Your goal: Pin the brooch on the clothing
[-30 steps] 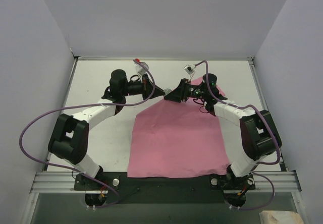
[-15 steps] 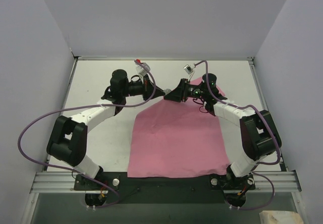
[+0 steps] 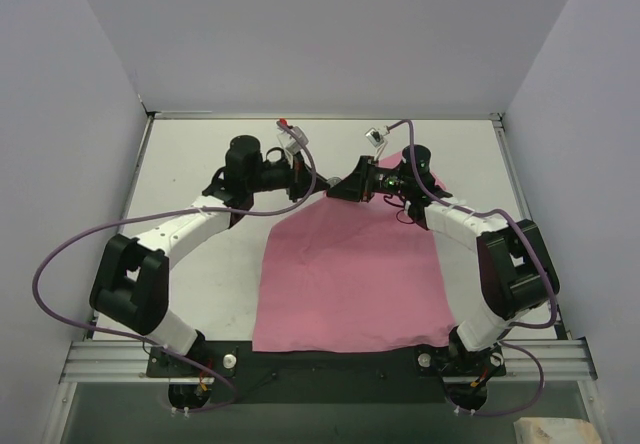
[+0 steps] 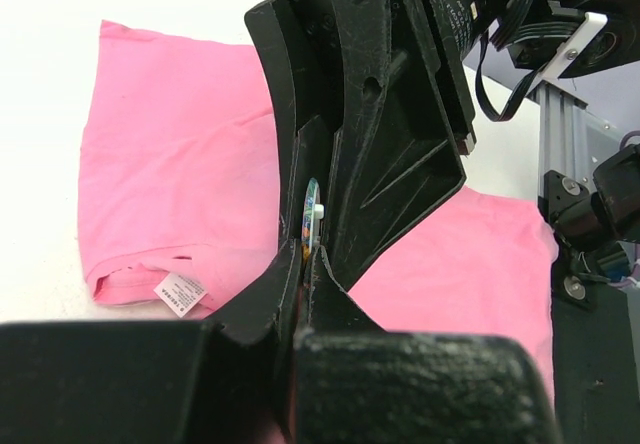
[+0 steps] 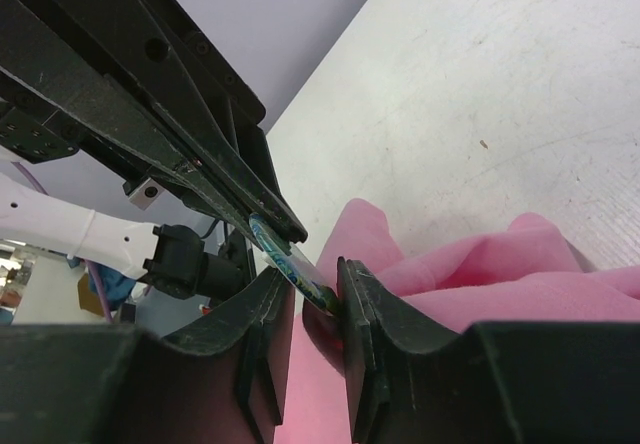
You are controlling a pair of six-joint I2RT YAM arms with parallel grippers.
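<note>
Brooch (image 4: 311,216): thin disc, edge-on, greenish rim, white post, held above 12 o'clock edge of soft pink T-shirt (image 3: 350,274). Your left gripper (image 4: 303,264) pinches it tight; right gripper (image 5: 316,286) narrowly parted around it, grip unclear

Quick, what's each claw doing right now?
Left gripper: shut on the brooch.
Right gripper: slightly open, jaws straddling the brooch, not clamping it.

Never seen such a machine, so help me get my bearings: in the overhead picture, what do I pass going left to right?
Purple cable loop → left arm → left gripper → right gripper → right arm. The pink T-shirt spans the middle, so it is left out.
</note>
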